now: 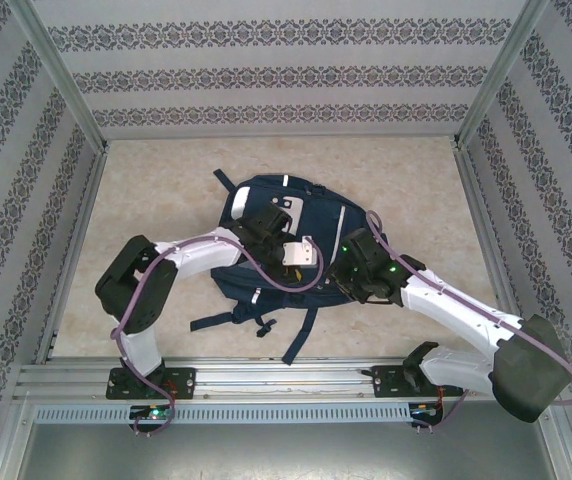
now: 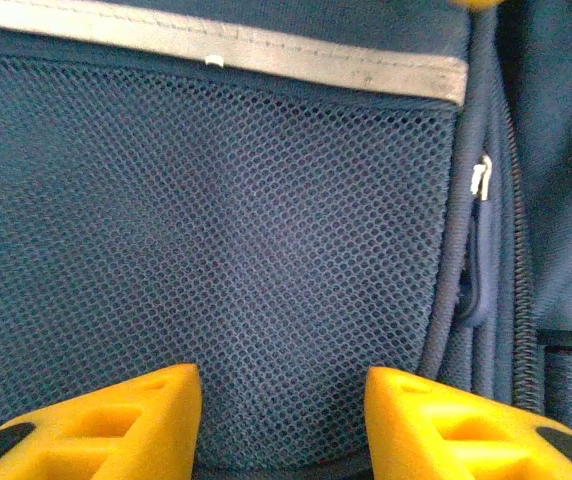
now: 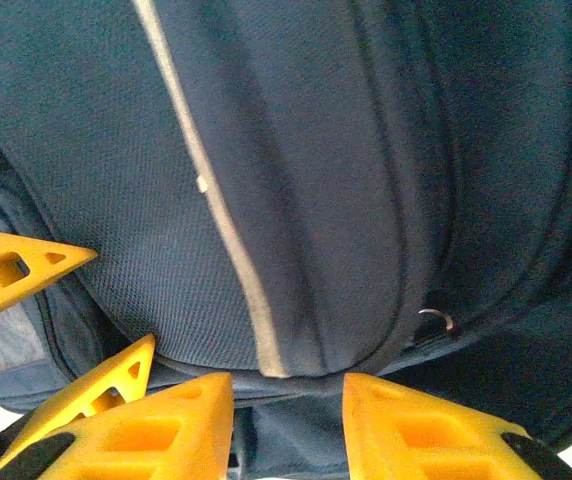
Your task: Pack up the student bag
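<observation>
The student bag (image 1: 311,215), a big navy backpack with pale stripes, lies flat in the middle of the table. My left gripper (image 1: 297,268) sits over its left half. In the left wrist view it (image 2: 283,388) stands open, with the bag's mesh pocket (image 2: 216,220) behind the gap, a grey stripe (image 2: 246,45) above and a zip pull (image 2: 480,178) to the right. My right gripper (image 1: 352,262) is at the bag's right edge. Its jaws (image 3: 288,400) are part shut, with the bag's lower edge (image 3: 296,385) lying in the gap. The left gripper's yellow fingers (image 3: 21,272) show at the left there.
Dark straps (image 1: 301,335) trail from the bag toward the near edge. A metal rail (image 1: 286,375) carries both arm bases. Patterned walls (image 1: 26,180) close in the left, back and right sides. Bare beige tabletop (image 1: 146,190) lies around the bag.
</observation>
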